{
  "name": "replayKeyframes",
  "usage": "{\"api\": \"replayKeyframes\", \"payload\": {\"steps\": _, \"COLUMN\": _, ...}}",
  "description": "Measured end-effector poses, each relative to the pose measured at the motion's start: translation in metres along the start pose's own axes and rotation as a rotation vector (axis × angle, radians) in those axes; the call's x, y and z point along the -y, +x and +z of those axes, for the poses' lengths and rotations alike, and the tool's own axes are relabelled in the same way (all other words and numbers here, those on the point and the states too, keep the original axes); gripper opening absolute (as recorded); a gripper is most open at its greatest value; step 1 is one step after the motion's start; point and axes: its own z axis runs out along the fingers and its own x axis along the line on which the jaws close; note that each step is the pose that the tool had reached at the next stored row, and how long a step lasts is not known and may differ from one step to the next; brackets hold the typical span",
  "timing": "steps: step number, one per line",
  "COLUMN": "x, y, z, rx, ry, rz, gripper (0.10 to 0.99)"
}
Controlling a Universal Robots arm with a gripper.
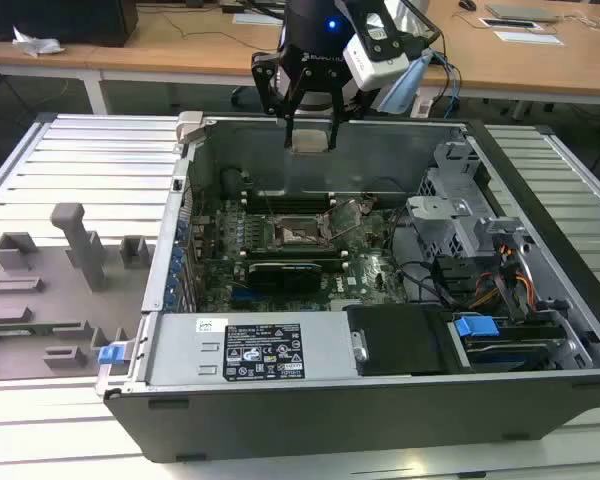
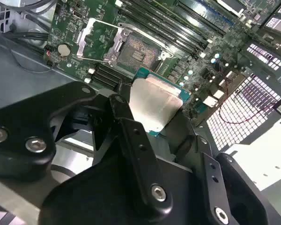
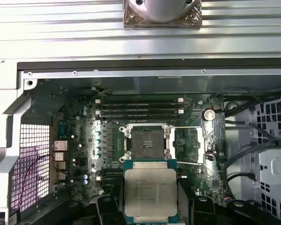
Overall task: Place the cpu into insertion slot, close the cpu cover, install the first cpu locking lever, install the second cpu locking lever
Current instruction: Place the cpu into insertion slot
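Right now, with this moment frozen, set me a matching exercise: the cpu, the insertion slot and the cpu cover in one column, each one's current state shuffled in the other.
Things:
1. cpu
2. insertion slot
3. cpu cover

States:
A. empty, on the green motherboard
B. swung open beside the slot
C. gripped in the end effector, above the computer case

Pairs: 1-C, 2-A, 3-B
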Motion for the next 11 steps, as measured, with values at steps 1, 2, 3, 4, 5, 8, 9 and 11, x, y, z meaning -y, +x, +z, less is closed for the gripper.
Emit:
{"api": "replayKeyframes", "payload": {"steps": 1, "x": 0.0000, "y": 0.0000, "z": 0.0000, "rx": 0.0000, "ry": 0.000, "rz": 0.000, "gripper": 0.541}}
{"api": "replayKeyframes", "payload": {"steps": 2, "x": 0.0000, "y": 0.0000, "z": 0.0000, "rx": 0.0000, "ry": 0.000, "rz": 0.000, "gripper": 0.541}}
{"api": "replayKeyframes", "payload": {"steps": 3, "x": 0.0000, "y": 0.0000, "z": 0.0001, "rx": 0.0001, "ry": 0.000, "rz": 0.000, "gripper": 0.541}}
{"api": "replayKeyframes", "payload": {"steps": 4, "x": 0.0003, "y": -0.0001, "z": 0.0030, "rx": 0.0003, "ry": 0.000, "rz": 0.000, "gripper": 0.541}}
{"api": "replayKeyframes", "payload": {"steps": 5, "x": 0.0006, "y": -0.0001, "z": 0.0070, "rx": 0.0004, "ry": 0.000, "rz": 0.000, "gripper": 0.541}}
{"api": "replayKeyframes", "payload": {"steps": 8, "x": 0.0005, "y": -0.0002, "z": 0.0141, "rx": 0.0004, "ry": 0.000, "rz": 0.000, "gripper": 0.541}}
{"api": "replayKeyframes", "payload": {"steps": 9, "x": 0.0002, "y": -0.0002, "z": 0.0161, "rx": 0.0004, "ry": 0.000, "rz": 0.000, "gripper": 0.541}}
{"api": "replayKeyframes", "payload": {"steps": 11, "x": -0.0002, "y": -0.0003, "z": 0.0203, "rx": 0.0004, "ry": 0.000, "rz": 0.000, "gripper": 0.541}}
